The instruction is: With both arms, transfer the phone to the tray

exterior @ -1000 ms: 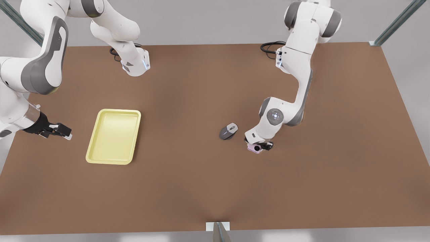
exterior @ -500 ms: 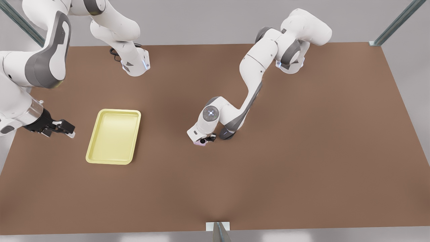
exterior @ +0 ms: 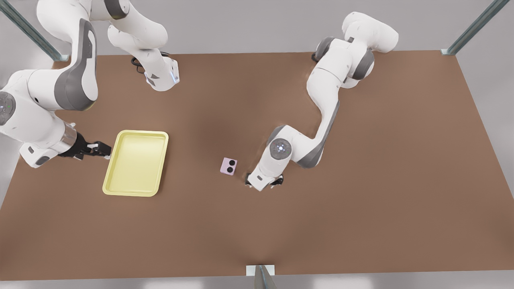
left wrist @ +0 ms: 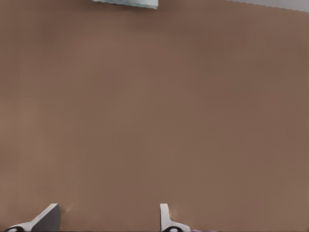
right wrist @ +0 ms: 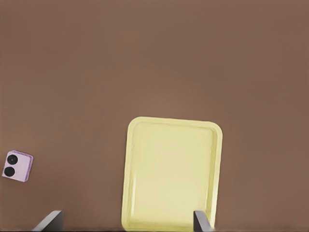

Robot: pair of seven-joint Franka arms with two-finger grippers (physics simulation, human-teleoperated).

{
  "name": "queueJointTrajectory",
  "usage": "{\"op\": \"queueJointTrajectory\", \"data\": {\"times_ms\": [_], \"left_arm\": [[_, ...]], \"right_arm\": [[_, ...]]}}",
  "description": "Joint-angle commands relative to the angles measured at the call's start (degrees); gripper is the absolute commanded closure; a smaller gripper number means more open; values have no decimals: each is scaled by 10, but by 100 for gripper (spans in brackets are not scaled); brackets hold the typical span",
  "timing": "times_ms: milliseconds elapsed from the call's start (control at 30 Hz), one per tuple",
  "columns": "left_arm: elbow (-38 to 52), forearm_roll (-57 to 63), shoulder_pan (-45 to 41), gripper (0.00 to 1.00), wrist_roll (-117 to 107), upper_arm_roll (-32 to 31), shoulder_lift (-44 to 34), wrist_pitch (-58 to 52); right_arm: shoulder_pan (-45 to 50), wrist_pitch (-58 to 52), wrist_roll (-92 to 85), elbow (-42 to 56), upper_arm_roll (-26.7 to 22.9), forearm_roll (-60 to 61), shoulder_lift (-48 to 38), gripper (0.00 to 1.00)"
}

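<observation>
The pale pink phone (exterior: 229, 166) (right wrist: 17, 166) lies flat on the brown table, lenses up, with nothing touching it. Just to the front view's right of it, my left gripper (exterior: 263, 184) (left wrist: 107, 220) hangs low over the table, open and empty. The pale yellow tray (exterior: 136, 133) (right wrist: 174, 121) rests well to the front view's left of the phone and is empty. My right gripper (exterior: 103, 150) (right wrist: 125, 221) is open at the tray's rim on the side away from the phone, and holds nothing.
A metal bracket (exterior: 260, 271) (left wrist: 126, 2) marks the middle of the table's near edge. The two arm bases stand at the back, with a black cable (exterior: 137, 63) by one. Slanted frame posts cross the back corners.
My left gripper carried the phone toward the tray, let it go mid-table and drew back to the front view's right. My right gripper moved up to the tray's rim.
</observation>
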Motion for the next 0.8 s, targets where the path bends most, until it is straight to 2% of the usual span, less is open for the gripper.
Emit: {"op": "queueJointTrajectory", "data": {"times_ms": [0, 33, 67, 100, 167, 200, 233, 267, 400, 533, 767], "left_arm": [[0, 3, 82, 0, 208, 13, -57, -303], [0, 3, 89, 0, 255, 62, -91, -317], [-11, 3, 95, 0, 268, 83, -137, -343], [-50, 9, 135, 0, 266, 61, -195, -351], [-130, 93, 246, 0, 262, -63, -314, -351], [-151, 97, 268, 0, 265, -83, -343, -346], [-216, 99, 269, 0, 270, -83, -394, -303], [-244, 102, 268, 0, 275, -79, -413, -292], [-217, 103, 269, 0, 304, -76, -392, -322], [-217, 100, 269, 0, 330, -75, -389, -321], [-217, 97, 269, 0, 330, -61, -379, -324]], "right_arm": [[51, 29, -6, -11, 2, 1, 9, 0], [75, 38, -2, -8, -1, 5, 21, 0], [118, 49, 47, -7, -10, 6, 31, 0], [139, 61, 67, -7, -9, -3, 43, 0], [214, 106, 163, -10, -19, 7, 76, 0], [240, 110, 219, -8, -21, 17, 93, 0], [246, 123, 246, -10, -23, 32, 111, 0], [271, 134, 286, -13, -23, 32, 128, 0], [314, 283, 398, -89, -31, 33, 183, 0], [320, 324, 518, -80, -30, 39, 229, 0], [335, 352, 521, -74, -31, 47, 265, 0]]}}
